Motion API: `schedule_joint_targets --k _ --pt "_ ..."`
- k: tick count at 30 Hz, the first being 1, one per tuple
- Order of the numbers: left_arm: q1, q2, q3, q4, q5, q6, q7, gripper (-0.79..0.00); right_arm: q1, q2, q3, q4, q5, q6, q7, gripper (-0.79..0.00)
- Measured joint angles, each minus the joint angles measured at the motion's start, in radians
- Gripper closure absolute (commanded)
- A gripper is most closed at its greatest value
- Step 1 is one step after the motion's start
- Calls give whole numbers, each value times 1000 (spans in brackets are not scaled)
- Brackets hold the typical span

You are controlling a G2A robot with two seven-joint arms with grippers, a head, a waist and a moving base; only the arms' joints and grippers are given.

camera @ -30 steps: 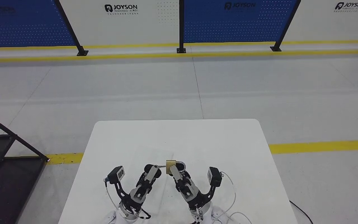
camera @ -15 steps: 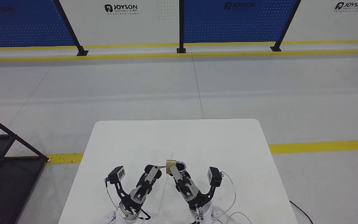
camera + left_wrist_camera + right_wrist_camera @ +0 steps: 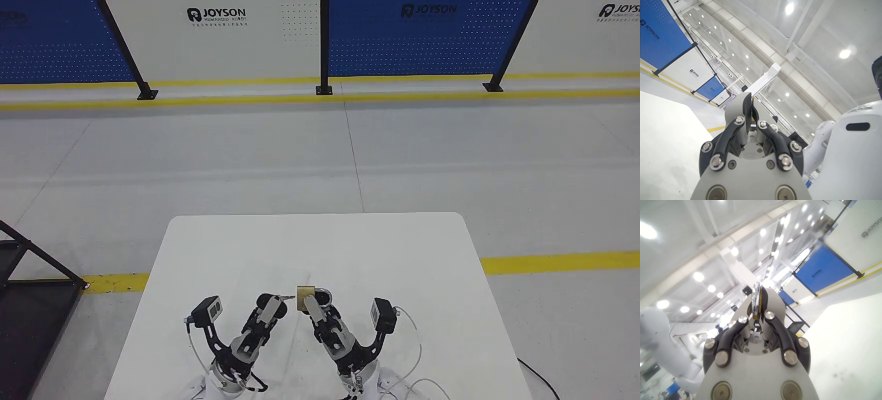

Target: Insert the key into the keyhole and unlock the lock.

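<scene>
In the top view a small brass padlock with a silver shackle is held well above the white table, near its front edge. My right gripper is shut on it. The right wrist view shows the same gripper clamping the padlock, shiny shackle up and brass body lower between the fingers. My left gripper sits close to the left of the lock, shut on the key, whose tip points at the padlock. Between the left gripper's pads only a thin sliver of the key shows.
A dark rack stands off the table's left side. Yellow floor lines and blue-and-white panels lie far behind. The table's far half is bare white surface.
The left arm has hardly moved. The right arm and the padlock have not visibly moved.
</scene>
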Motion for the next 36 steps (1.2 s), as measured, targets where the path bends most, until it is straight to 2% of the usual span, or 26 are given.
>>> schedule_joint_targets --k 23,36 --pt "-12 30 27 -4 -2 0 3 0 0 0 0 0 0 0 0 0" --pt "-18 39 35 1 16 0 34 0 -12 1 11 -31 23 36 85 0"
